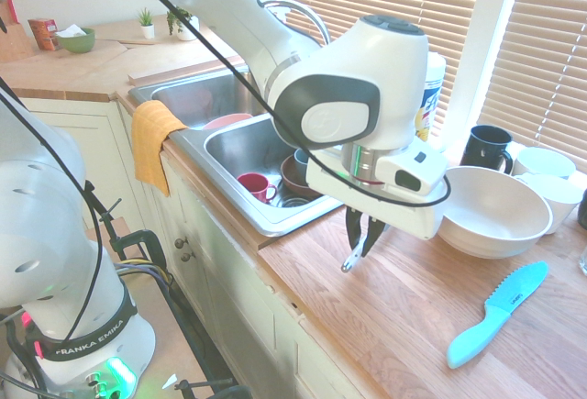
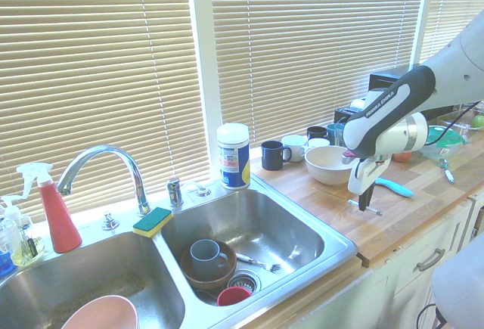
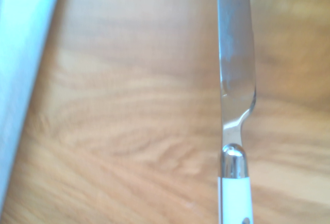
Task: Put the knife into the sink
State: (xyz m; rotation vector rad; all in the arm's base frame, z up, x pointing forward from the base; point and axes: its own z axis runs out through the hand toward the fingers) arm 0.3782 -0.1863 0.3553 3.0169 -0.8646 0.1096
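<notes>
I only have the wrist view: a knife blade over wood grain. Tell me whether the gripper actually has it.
Observer: Yes. In the first exterior view the gripper is shut on the knife, which hangs tilted, one end down toward the counter.
Operator: Give me the sink's position.
Observer: The sink is set into the same counter. In the second exterior view its nearer basin lies to the picture's left of the gripper.
Operator: Report what's in that basin.
Observer: A grey mug sits inside a brown bowl, with a fork and a red cup beside it. Bare steel shows on the side nearest the gripper.
</notes>
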